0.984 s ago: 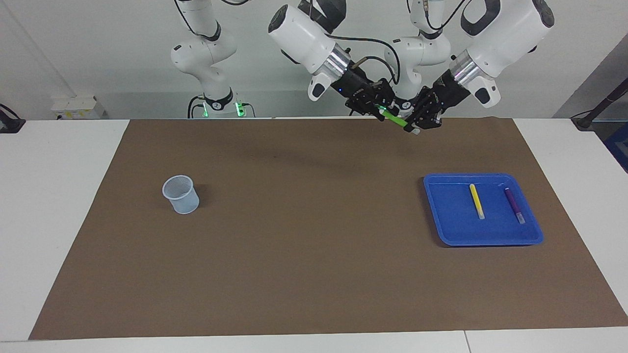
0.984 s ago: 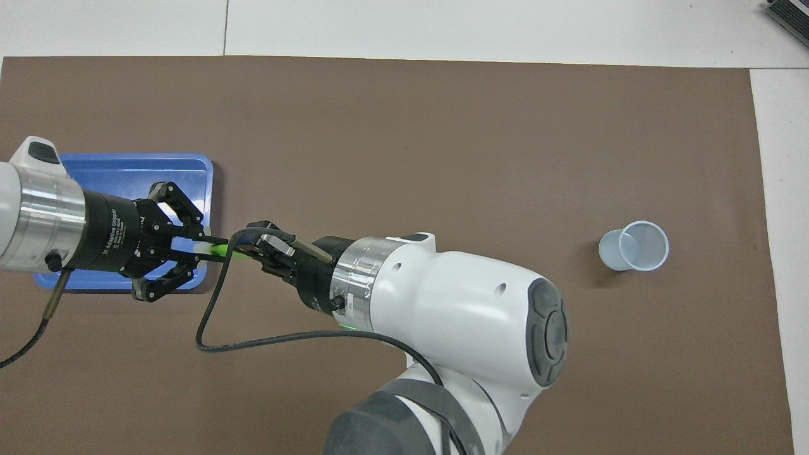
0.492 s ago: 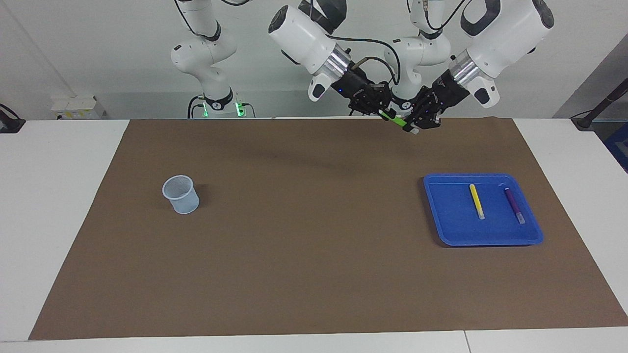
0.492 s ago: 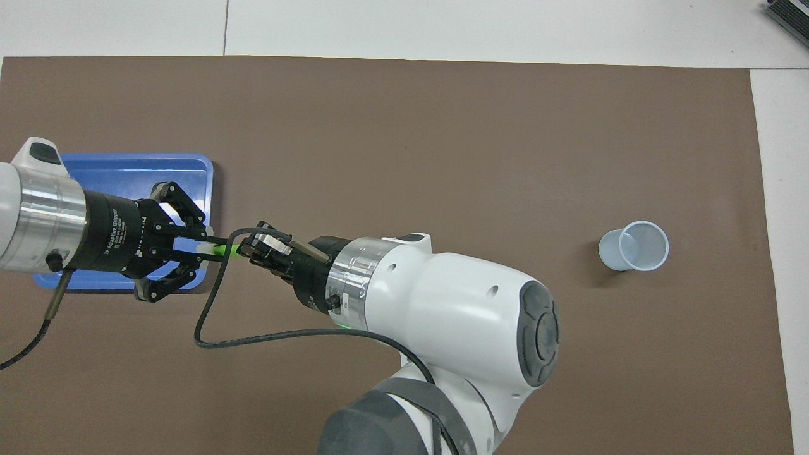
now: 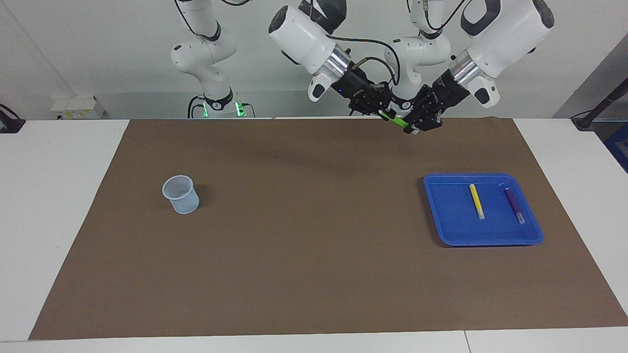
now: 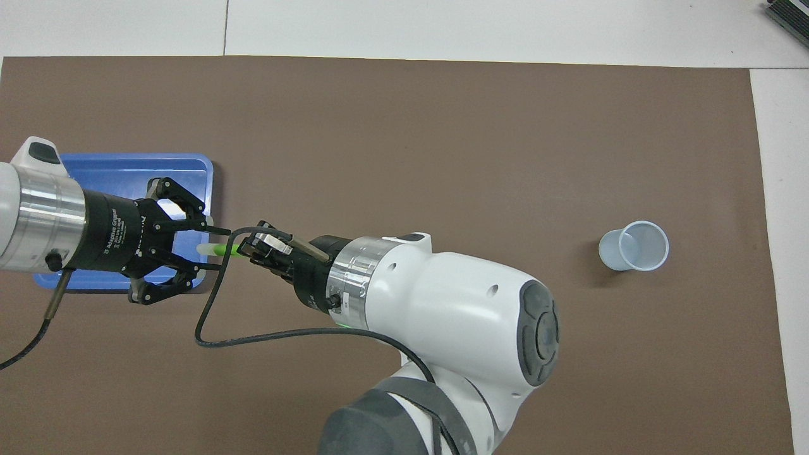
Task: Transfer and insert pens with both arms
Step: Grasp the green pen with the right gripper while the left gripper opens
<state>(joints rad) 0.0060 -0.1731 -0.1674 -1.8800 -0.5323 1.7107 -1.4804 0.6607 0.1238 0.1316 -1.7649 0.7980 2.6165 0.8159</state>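
While we're handing off the green pen (image 6: 218, 250) mid-air nr the blue tray (image 6: 126, 165), right gripper (image 6: 246, 248) is clamping it, left gripper (image 6: 212, 248) fingers are standing apart. We're pulling left straight back, no twisting, then carrying to cup (image 6: 634, 246).

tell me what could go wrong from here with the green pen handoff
1. The left end effector has its fingers spread around the green pen, so only the right end effector grips it, near one end; it may tilt or slip.
2. Pulling away, the left fingers could knock the pen.
3. The cup sits at the right arm's end, a long carry.
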